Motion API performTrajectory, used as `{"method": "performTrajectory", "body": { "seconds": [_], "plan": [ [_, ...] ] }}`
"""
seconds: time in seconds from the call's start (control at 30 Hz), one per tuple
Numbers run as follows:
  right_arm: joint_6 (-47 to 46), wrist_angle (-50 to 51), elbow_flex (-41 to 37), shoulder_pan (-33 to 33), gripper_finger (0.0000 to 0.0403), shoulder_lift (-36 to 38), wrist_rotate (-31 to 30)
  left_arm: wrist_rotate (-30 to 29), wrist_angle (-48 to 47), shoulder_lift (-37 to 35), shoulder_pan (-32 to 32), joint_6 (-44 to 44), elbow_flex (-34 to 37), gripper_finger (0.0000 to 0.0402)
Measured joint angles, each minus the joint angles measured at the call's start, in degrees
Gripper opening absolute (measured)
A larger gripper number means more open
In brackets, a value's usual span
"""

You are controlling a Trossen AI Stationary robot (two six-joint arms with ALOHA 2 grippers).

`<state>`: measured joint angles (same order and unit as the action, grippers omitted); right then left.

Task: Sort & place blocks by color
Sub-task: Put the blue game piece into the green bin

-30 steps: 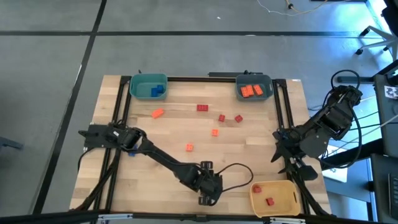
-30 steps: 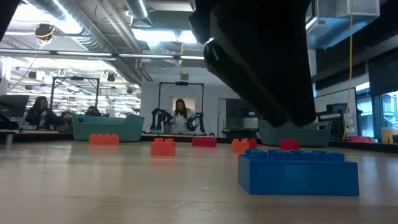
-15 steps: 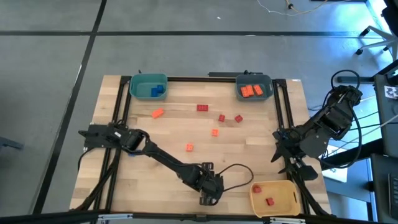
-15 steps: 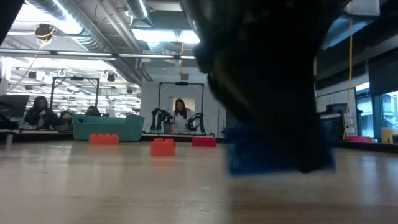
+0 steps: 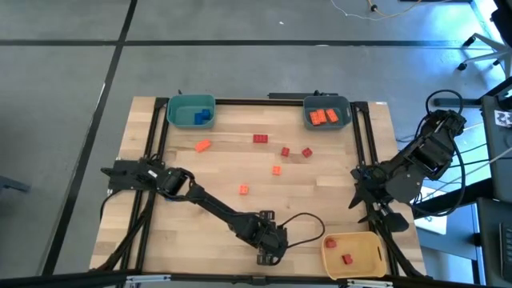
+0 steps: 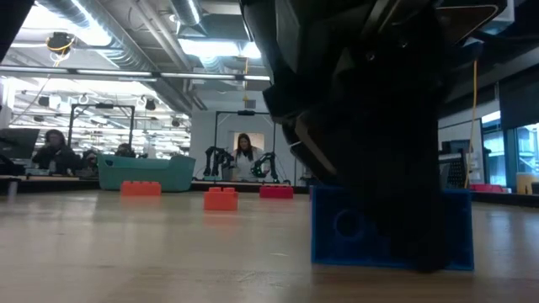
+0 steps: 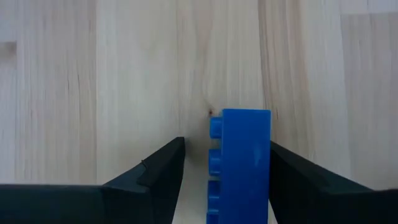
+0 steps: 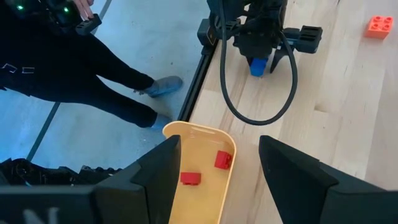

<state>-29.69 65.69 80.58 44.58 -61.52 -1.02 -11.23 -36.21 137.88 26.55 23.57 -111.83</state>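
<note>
A blue brick (image 7: 241, 163) lies on its long side on the table near the front edge. Its studs face one finger of my left gripper (image 7: 225, 163), which is open and straddles it from above. In the low view the gripper's dark bulk covers part of the brick (image 6: 337, 227). My right gripper (image 8: 219, 142) waits open, raised at the table's right edge over the yellow bin (image 5: 352, 252). Loose orange blocks (image 5: 202, 146) and red blocks (image 5: 261, 138) lie on the table's far half. My left gripper has one finger (image 7: 298, 177) against the brick's hollow underside, opposite the studs (image 7: 264, 155). Its other finger (image 7: 158, 177) stands apart from the studs. The fingers slant down from above, one on either side of the brick, which rests on the table.
The teal bin (image 5: 192, 112) at the far left holds blue blocks. The grey-blue bin (image 5: 326, 114) at the far right holds orange ones. Two red blocks lie in the yellow bin. A black cable (image 5: 304, 220) loops beside my left gripper. A person's legs (image 8: 93, 74) show beside the table.
My left gripper has come down over the blue brick. The brick stood studs up a second ago and has tipped onto its side between the fingers.
</note>
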Motion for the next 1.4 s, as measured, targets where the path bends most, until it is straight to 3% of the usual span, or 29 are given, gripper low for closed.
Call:
{"method": "performTrajectory", "body": {
  "seconds": [0.13, 0.33, 0.73, 1.03, 1.4],
  "plan": [
    [0.0, 0.0, 0.0, 0.0, 0.0218, 0.0, 0.0, 0.0, -0.2, 0.0, 0.0, -0.1, 0.0, 0.0161],
    [0.0, 0.0, 0.0, 0.0, 0.0218, 0.0, 0.0, -0.2, -0.4, 0.0, 0.0, 1.5, 0.0, 0.0081],
    [0.0, -0.1, 0.0, 0.0, 0.0218, 0.0, 0.2, 1.2, -1.9, -2.6, -2.4, 8.8, 0.3, 0.008],
    [0.2, -0.1, 0.0, 0.0, 0.0218, 0.0, 0.7, -9.0, -9.5, -11.2, -5.4, 14.0, 0.2, 0.008],
    [2.2, -0.1, 0.0, 0.0, 0.0218, 0.0, 1.1, -20.0, -27.5, -25.1, -13.1, 24.9, 0.1, 0.008]
  ]
}}
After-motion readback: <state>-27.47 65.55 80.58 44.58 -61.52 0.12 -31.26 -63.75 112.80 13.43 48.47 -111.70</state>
